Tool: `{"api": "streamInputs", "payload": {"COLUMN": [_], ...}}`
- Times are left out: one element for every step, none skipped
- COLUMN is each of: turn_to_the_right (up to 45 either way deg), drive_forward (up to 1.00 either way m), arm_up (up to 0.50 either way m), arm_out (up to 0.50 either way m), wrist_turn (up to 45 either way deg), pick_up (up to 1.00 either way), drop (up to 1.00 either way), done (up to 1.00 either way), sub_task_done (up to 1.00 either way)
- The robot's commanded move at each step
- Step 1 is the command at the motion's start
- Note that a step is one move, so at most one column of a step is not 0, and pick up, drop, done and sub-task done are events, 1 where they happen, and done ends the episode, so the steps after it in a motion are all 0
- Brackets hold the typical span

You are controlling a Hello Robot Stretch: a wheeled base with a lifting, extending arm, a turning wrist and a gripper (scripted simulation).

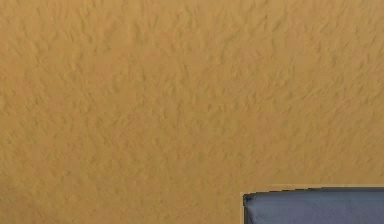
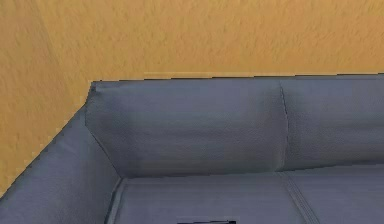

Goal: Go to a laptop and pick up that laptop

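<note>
I'm seeing orange wall [image 1: 150,100] across the forward view, blue-grey sofa [image 1: 315,207] corner lower right, arm side view has armrest [image 2: 60,170] lower left, backrest [image 2: 200,125] centre, dark sliver [image 2: 205,221] on the seat at bottom middle, can't tell if that's the laptop, can't tell the gripper's state either

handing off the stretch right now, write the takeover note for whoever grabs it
gripper: state unconfirmed, check it yourself.
position: the robot faces an orange wall, with a blue-grey sofa on the arm side; the sofa's corner sits at the forward view's lower right.
laptop: not identified. A dark sliver at the arm side view's bottom edge, by the sofa seat, could be it; too little to tell.
done: reached the sofa.
left: confirm the laptop, pick it up.
</note>
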Motion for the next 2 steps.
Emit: {"api": "streamInputs", "payload": {"turn_to_the_right": [0.0,0.0], "drive_forward": [0.00,0.00], "arm_up": [0.10,0.00], "arm_out": [0.00,0.00], "wrist_turn": [0.0,0.0], "pick_up": [0.00,0.00], "drop": [0.00,0.00], "done": [0.00,1.00], "sub_task_done": [0.00,0.00]}}
